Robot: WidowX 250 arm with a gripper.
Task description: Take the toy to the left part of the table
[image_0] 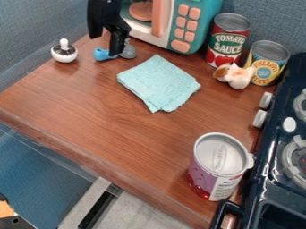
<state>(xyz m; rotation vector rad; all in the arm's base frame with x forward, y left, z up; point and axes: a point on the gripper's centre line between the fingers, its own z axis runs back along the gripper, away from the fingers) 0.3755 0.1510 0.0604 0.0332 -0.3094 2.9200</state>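
My gripper (116, 48) hangs at the upper left, in front of the toy microwave, pointing down at a small toy with a blue part (103, 54) on its left and a grey part (129, 51) on its right. The gripper covers the middle of this toy, and whether it touches it I cannot tell. A small white and brown toy figure (239, 76) sits at the right, by the cans. The brown wooden table (90, 103) lies beneath them.
A white and silver shaker-like item (64, 51) stands far left. Behind is the teal microwave (194, 27). A teal cloth (159, 83) lies mid-table. Tomato can (227, 40) and pineapple can (266, 62) stand back right, a purple-labelled can (218, 166) front right, beside the dark stove (269, 156).
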